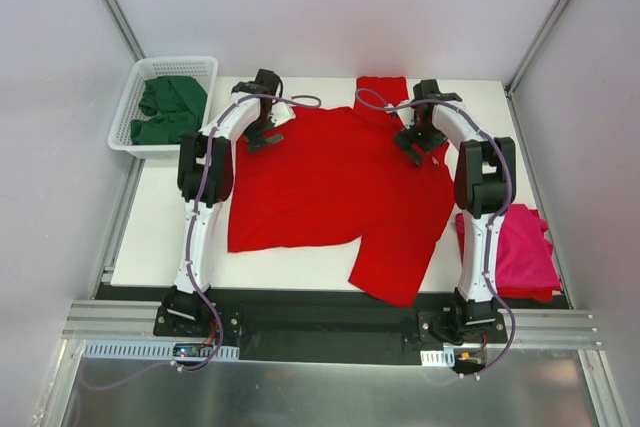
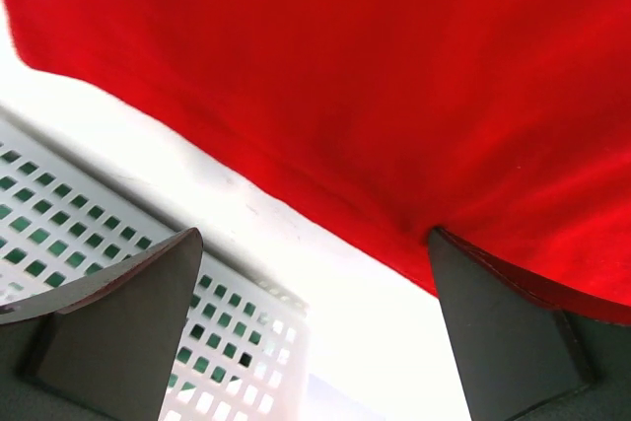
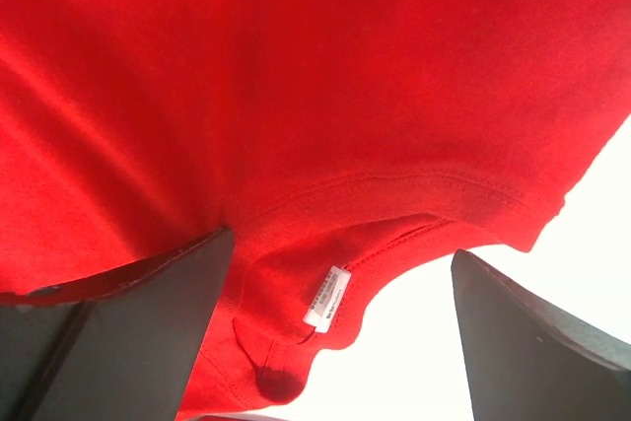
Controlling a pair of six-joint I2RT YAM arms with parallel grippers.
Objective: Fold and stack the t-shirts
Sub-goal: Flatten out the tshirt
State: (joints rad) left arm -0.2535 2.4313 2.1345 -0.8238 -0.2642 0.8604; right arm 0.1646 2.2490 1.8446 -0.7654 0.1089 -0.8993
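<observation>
top: red t-shirt [image 1: 330, 182] flat on worktop [image 1: 160, 237], laid for folding | left wrist: left end effector [image 2: 314, 244] spread over its edge — nothing pinched | right wrist: right end effector [image 3: 340, 244] spread astride the collar [image 3: 394, 194], placed to grip

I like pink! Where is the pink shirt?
From above, the pink shirt lies on the table, at its near right corner, beside the right arm.
</observation>
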